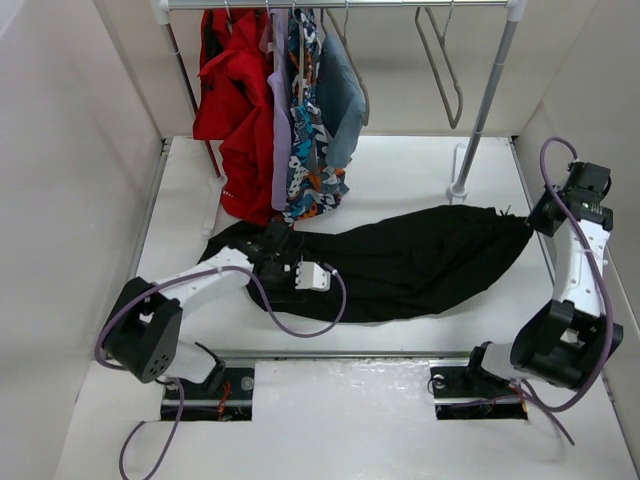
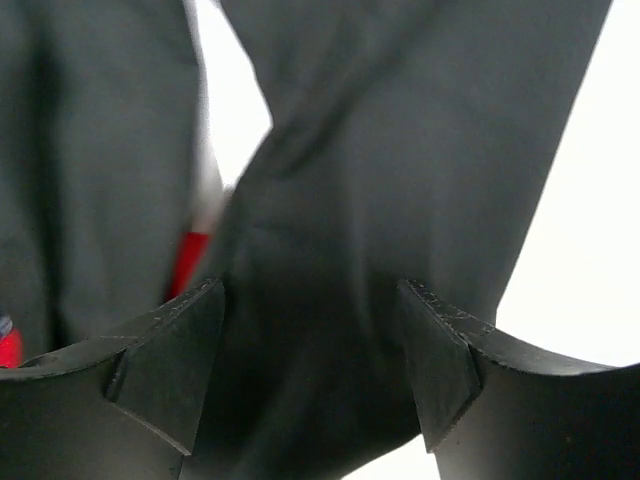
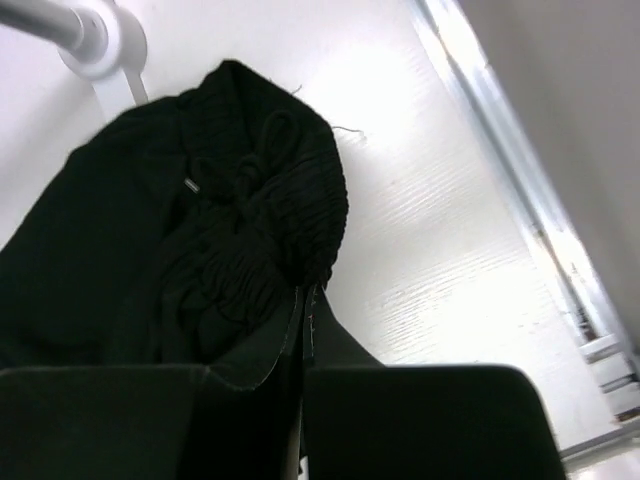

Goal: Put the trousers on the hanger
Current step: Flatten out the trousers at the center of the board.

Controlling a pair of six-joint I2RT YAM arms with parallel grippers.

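Left gripper: jaws spread, low over the left end of the trousers. A fold of black cloth lies between the fingers, but they are not closed on it.
Right gripper: fingers pressed together at the ribbed waistband. It appears to pinch the waistband's edge, and the cloth draws to a point there in the overhead view.
Trousers: lying mostly flat along the bench, stretched from the left arm across to the right one. Only the waistband end is lifted clear, as far as can be seen.
Hanger: hooked on the rail at the back, empty. It is well apart from the trousers and from both arms.
Other clothes: red, lilac, patterned and blue-grey pieces hang to the left on the same rail, and their lower ends come near the trousers' left end.
Done so far: one end of the garment seems to be held, and the other is lined up for a grasp.
Left to do: almost all of it, judging by this. The left grasp must close, the rest of the cloth must be raised and the hanger fetched or reached, and then the legs fed over its bar.
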